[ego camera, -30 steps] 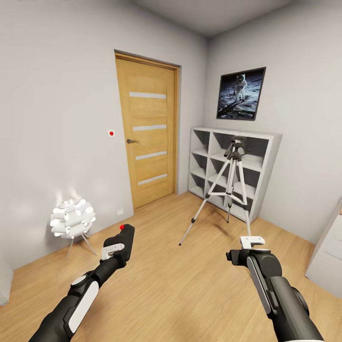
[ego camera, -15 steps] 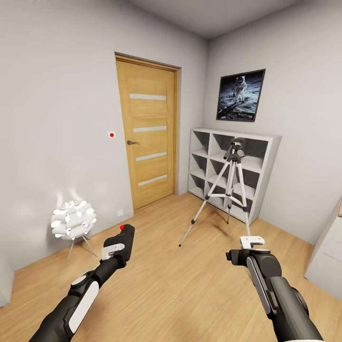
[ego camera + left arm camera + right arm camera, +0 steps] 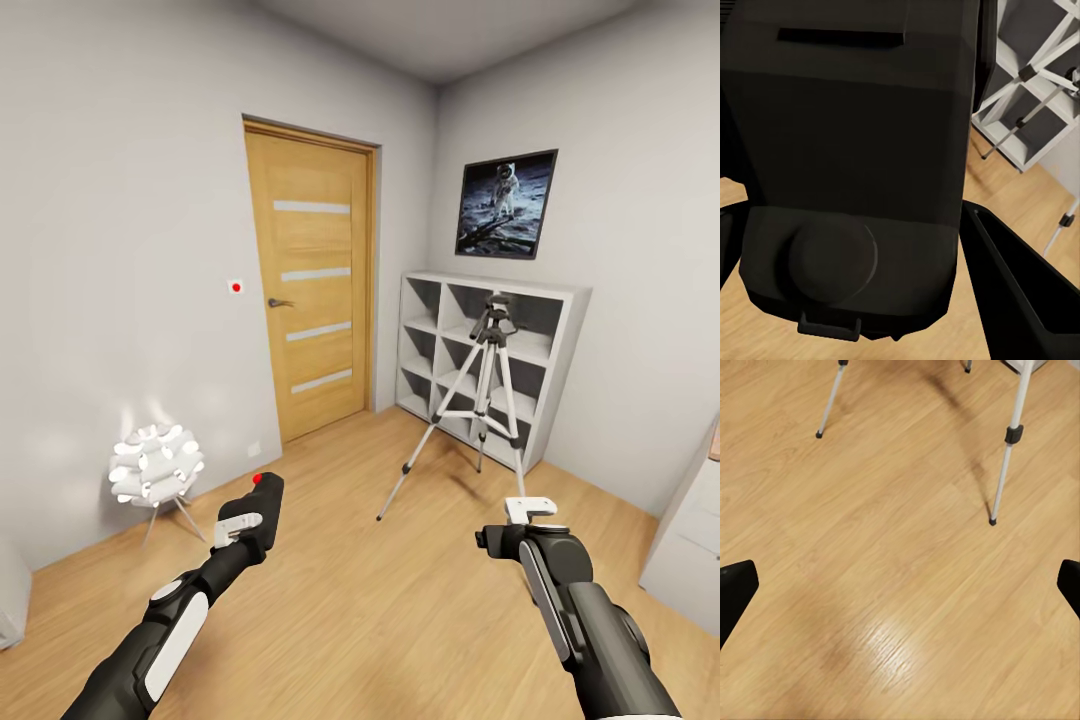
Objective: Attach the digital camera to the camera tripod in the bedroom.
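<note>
my left gripper (image 3: 255,520) is clamped on the digital camera (image 3: 264,497). my right gripper (image 3: 900,585) is spread wide over the wood floor (image 3: 400,600), and the camera tripod (image 3: 480,395) stands ahead by the grey shelf (image 3: 555,340).

Digital camera (image 3: 847,150) clamped between black fingers (image 3: 1020,292); camera tripod (image 3: 1035,82) legs, grey shelf (image 3: 1020,135) beyond.

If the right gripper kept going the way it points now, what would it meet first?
Probably the wood floor, just short of the camera tripod legs; the right gripper is open, and nothing else lies in that line.
</note>
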You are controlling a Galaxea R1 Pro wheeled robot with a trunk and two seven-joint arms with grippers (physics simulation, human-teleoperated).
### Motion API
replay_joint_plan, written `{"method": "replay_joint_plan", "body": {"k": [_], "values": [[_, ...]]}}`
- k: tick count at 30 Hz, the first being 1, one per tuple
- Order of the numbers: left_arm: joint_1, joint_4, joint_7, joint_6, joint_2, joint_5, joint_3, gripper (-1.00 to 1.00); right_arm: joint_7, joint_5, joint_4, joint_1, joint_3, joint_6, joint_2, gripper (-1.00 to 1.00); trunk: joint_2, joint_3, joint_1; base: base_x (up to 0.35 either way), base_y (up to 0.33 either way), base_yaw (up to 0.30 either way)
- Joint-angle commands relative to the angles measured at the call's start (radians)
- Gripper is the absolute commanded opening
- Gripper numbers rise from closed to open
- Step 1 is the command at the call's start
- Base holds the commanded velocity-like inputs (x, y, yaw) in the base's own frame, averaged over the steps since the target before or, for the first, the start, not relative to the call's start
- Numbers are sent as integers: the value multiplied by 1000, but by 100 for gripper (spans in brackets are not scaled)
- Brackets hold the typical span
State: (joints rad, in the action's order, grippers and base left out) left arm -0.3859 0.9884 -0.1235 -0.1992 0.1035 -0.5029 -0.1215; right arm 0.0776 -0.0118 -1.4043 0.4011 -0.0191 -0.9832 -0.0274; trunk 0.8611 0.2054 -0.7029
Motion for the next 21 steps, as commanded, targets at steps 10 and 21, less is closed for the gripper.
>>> {"method": "replay_joint_plan", "body": {"k": [10,21], "values": [[-1,1,-1,-5,1,-8,-1,-100,2,0,-1,1,1,-5,0,100,-69,-30,38,0,0,0],[-1,1,-1,-5,1,-7,-1,-100,4,1,-1,1,1,-5,0,100,-146,-64,80,0,0,0]]}}
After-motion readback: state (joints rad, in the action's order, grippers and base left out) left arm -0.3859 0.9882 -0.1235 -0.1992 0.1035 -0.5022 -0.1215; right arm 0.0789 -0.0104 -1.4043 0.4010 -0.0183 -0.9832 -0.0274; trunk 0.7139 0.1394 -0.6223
